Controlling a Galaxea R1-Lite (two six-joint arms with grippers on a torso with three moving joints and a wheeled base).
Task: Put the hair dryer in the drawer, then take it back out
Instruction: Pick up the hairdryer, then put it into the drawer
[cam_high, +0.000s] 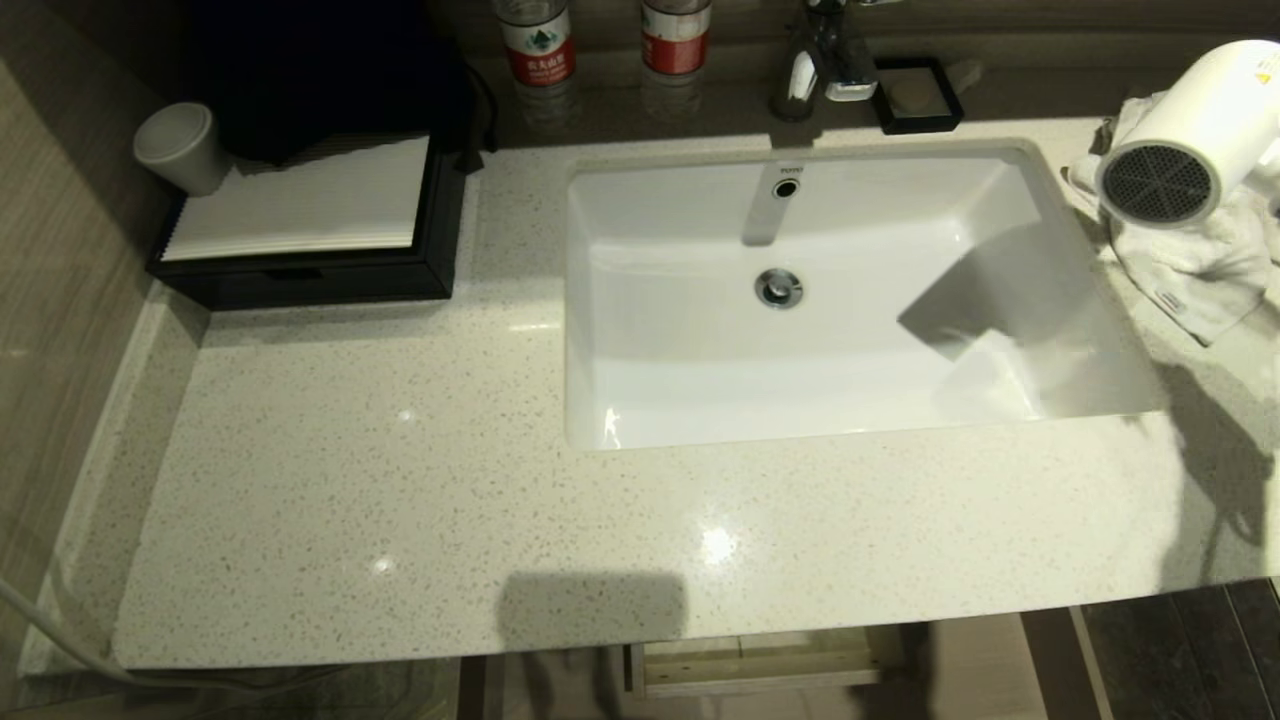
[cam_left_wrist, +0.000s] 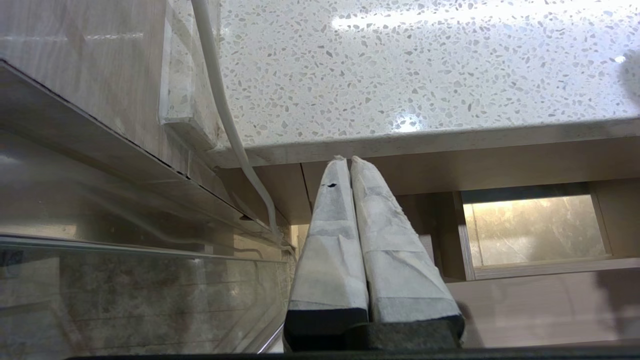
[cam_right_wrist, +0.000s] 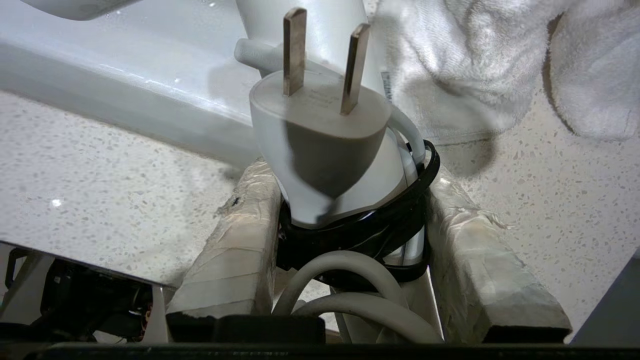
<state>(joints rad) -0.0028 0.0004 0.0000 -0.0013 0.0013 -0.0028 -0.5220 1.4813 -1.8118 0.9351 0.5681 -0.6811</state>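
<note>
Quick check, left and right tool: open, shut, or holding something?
Left tool: shut, empty, parked below the counter edge.
Right tool: closed on the hair dryer, at its handle with the bundled cord, held up over the towel.

Head camera high over the vanity, wrist cameras close
All three share the speckled countertop (cam_high: 350, 480)

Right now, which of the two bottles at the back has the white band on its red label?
The left bottle, to the right of the black tray: its red label carries a white band with a green emblem. The right bottle, nearer the faucet, has a plainer red label.
</note>
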